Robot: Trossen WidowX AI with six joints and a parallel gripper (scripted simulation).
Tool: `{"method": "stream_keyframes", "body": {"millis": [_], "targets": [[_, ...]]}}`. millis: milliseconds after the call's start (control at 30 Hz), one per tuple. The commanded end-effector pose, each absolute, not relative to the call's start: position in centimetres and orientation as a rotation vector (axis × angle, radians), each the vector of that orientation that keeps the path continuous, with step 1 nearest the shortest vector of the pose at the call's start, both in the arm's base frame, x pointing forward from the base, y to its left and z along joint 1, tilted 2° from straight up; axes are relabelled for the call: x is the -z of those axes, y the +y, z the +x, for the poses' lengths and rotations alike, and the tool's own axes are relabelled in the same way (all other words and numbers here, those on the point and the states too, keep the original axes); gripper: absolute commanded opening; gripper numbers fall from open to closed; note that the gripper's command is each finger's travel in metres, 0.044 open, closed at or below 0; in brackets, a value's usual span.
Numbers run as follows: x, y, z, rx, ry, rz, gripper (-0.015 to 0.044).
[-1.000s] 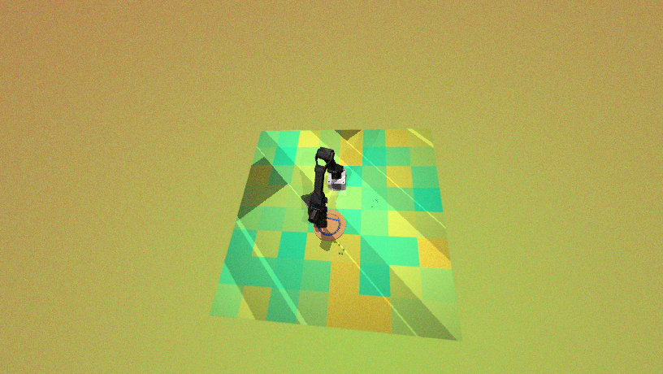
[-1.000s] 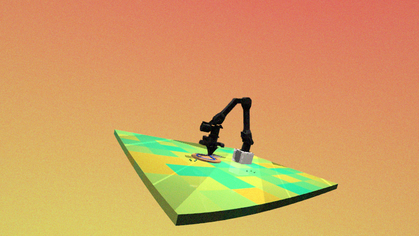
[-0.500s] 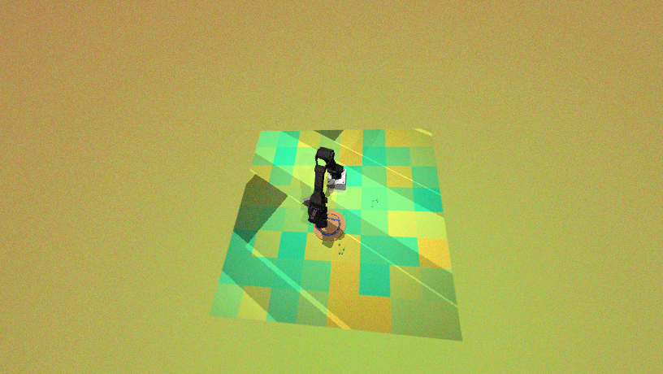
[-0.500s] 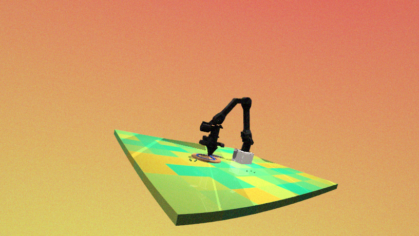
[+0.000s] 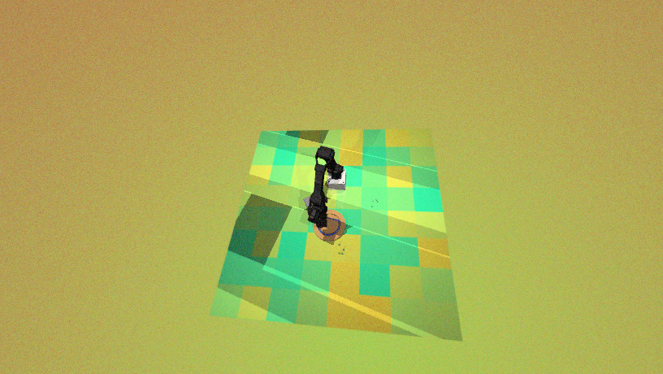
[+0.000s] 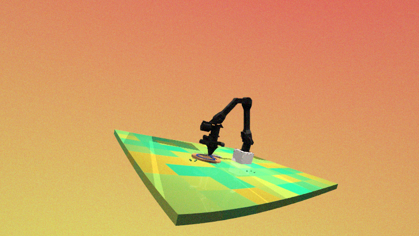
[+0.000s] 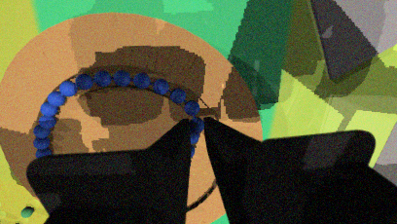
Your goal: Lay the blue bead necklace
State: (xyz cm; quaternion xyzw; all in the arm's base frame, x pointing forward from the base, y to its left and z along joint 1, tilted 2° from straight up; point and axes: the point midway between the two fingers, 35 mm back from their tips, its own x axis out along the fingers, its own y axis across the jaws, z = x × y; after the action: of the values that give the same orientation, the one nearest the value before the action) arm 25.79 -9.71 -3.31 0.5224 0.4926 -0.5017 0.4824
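Observation:
The round tan bead board (image 5: 335,218) (image 6: 215,160) (image 7: 39,63) lies on the patchwork table. The blue bead necklace (image 5: 337,230) (image 6: 202,155) (image 7: 103,79) curves along the board's dark circular groove from the left round the top to the right. My gripper (image 7: 197,125) (image 5: 320,222) (image 6: 210,153) points straight down at the board's right side and is shut on the necklace, with beads pinched between the fingertips. The black fingers hide the lower part of the necklace and of the groove in the wrist view.
The white robot base block (image 5: 337,180) (image 6: 243,156) stands behind the board. Small dark green specks (image 5: 340,250) (image 6: 192,160) lie on the table by the board, and more further off (image 5: 374,202) (image 6: 249,171). The table's edges (image 6: 146,178) are far from the board.

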Motion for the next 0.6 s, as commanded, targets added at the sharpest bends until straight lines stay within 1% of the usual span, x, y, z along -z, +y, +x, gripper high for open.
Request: {"method": "stream_keyframes", "body": {"millis": [0, 400, 567], "targets": [[3.18, -9.92, 25.29, 1.225, 1.197, 1.272, 0.0], [4.0, -9.9, 25.29, 1.225, 1.197, 1.272, 0.0], [3.64, -9.88, 25.4, 1.224, 1.193, 1.278, 0.0131]]}}
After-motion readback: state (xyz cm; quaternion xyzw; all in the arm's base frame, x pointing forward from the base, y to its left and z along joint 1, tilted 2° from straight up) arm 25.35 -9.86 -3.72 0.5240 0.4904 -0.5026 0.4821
